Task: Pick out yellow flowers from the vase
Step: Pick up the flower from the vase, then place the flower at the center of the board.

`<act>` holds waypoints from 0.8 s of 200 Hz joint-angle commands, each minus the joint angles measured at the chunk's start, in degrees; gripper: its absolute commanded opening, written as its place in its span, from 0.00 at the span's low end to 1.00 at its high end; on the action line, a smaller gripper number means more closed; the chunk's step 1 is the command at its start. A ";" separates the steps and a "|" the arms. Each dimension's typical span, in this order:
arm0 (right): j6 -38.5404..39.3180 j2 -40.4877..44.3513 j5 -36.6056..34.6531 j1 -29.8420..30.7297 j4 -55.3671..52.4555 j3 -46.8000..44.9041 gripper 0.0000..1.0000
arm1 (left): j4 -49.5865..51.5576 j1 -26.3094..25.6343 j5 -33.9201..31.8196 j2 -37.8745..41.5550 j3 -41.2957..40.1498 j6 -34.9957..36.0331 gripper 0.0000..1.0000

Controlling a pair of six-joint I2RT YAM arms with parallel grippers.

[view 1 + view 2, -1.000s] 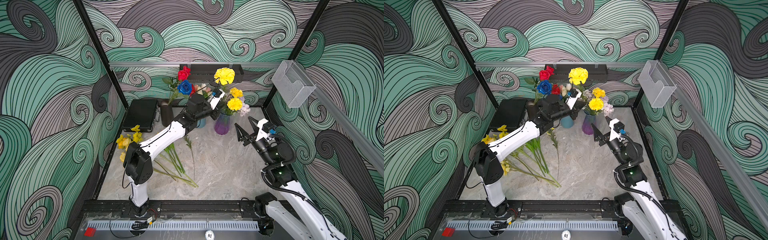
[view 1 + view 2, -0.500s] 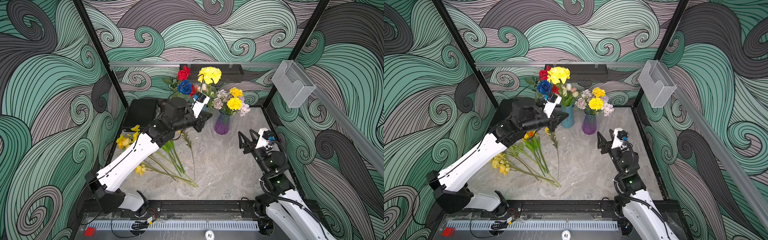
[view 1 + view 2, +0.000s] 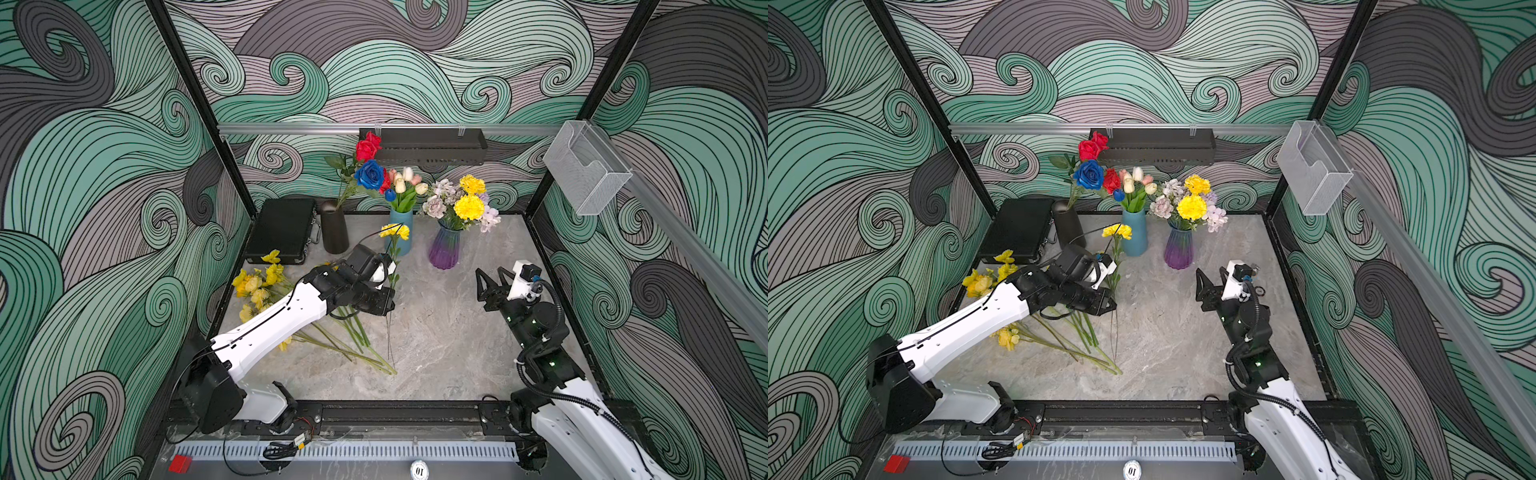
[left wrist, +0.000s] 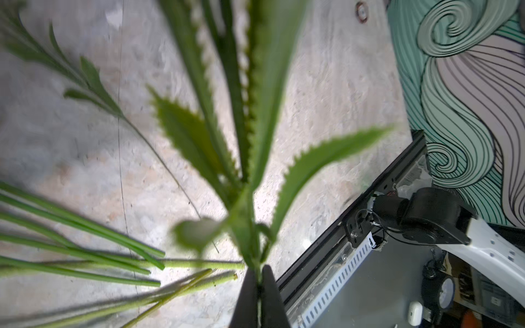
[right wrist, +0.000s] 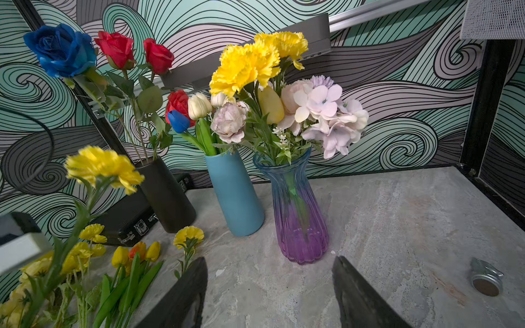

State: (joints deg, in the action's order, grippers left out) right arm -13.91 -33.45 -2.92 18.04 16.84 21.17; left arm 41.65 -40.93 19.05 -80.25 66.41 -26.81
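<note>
The carnation [image 3: 395,231] stands at 12 o'clock over the bench [image 3: 436,345], stem [image 4: 243,221] clamped in the left jaws; the right jaws gape empty at 3 o'clock. Its trailing stem could snag the pile [image 3: 257,286] at 9 o'clock.

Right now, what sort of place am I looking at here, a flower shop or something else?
Probably a robot test cell, not a shop: wave-patterned panels box in a marble-look tabletop, two white arms sit on its front rail, and the left pincer grips a yellow carnation by its stem.
</note>
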 commanded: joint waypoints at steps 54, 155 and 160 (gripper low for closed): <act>-1.59 -1.01 -0.88 -0.20 0.48 0.89 0.69 | -1.04 10.39 6.55 -9.51 -2.72 -5.28 0.00; -1.12 -2.50 -1.39 -0.20 -0.82 2.25 0.68 | -6.62 16.04 8.35 -21.18 -0.91 -3.54 0.02; -1.05 -2.65 -1.41 -0.18 -0.92 2.41 0.68 | -7.10 16.14 8.37 -21.42 -1.00 -3.61 0.03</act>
State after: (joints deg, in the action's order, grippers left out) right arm -14.22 -35.77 -3.11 18.04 15.66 21.32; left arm 37.15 -25.47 26.17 -100.12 63.44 -31.33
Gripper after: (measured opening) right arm 0.681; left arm 0.048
